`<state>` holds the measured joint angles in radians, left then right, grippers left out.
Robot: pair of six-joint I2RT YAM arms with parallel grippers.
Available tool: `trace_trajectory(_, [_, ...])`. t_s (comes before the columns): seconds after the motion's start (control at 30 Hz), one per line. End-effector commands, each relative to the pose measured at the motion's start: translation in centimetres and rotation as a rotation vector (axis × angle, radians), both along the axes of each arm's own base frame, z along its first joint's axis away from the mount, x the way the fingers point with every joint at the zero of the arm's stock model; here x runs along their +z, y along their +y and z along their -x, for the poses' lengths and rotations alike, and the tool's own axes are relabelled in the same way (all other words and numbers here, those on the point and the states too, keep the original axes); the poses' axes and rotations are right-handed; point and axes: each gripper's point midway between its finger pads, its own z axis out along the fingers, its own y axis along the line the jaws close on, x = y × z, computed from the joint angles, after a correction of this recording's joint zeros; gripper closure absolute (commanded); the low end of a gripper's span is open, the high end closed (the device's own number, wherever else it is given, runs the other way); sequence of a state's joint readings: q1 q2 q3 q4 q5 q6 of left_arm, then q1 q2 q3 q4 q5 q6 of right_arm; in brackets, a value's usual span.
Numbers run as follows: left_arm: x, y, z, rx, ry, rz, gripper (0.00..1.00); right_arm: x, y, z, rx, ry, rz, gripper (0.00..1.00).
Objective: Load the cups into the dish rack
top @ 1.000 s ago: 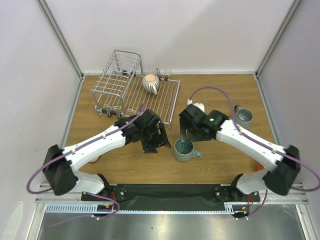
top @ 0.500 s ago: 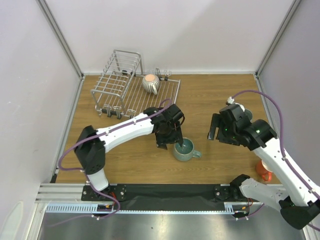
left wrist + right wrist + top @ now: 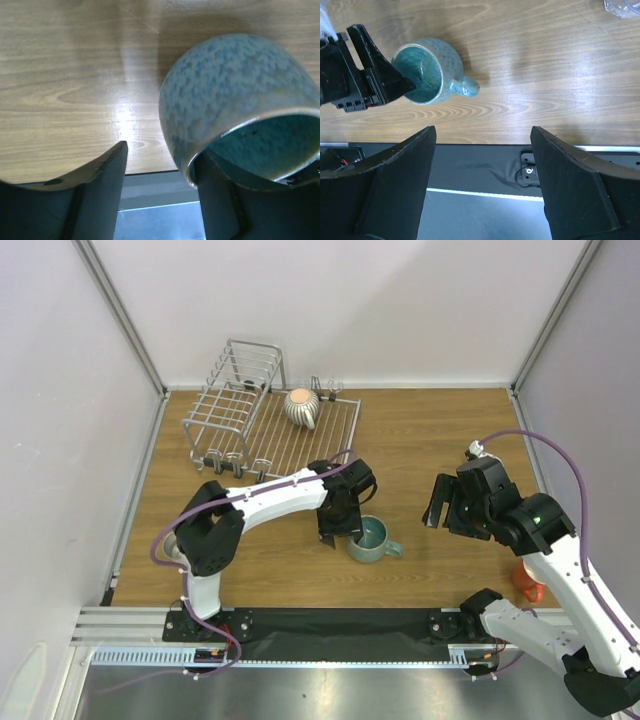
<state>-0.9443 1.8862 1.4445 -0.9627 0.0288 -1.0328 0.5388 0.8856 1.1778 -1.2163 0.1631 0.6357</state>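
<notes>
The teal mug stands upright on the wooden table, handle pointing right; it also shows in the left wrist view and the right wrist view. My left gripper is open and straddles the mug's left wall. One finger is inside the rim and the other is outside with a gap. My right gripper is wide open, empty and raised to the right of the mug. The dish rack stands at the far left. A ribbed grey-white cup lies on its tray.
A clear glass sits by the left arm. An orange-red cup shows by the right arm near the front right. A clear rim shows at the top right of the right wrist view. The black front strip borders the table.
My right gripper has left the teal mug and drawn back to the right. My left gripper has moved right to the mug and set one finger inside its rim.
</notes>
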Motion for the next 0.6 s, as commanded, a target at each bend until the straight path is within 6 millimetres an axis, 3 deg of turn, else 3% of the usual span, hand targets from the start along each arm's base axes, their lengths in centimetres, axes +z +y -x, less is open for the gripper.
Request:
trace_trajectory(0.0, [1.1,-1.5,-1.2,-0.035,-0.050,0.039,0.43,-0.1,-0.4,0.7,0.006,0.008,0.006,0.18])
trace_trajectory(0.13, [0.4,-1.8,-1.3,-0.058,-0.039,0.031,0.54,-0.4,-0.6,1.0,0.004,0.016,0.006,0.18])
trace_trajectory(0.37, [0.1,-1.9,-1.5,-0.075,-0.034,0.048,0.90,-0.6,0.2,1.3,0.030,0.031,-0.029,0.18])
trace_trajectory(0.4, [0.2,-1.9,-1.6,-0.073,-0.034,0.054,1.00,-0.7,0.3,1.4,0.036,0.036,-0.033,0.18])
trace_trajectory(0.57, [1.9,-2.6,-2.1,-0.100,-0.075,0.135,1.00,-0.9,1.1,1.4,0.074,0.058,-0.052,0.18])
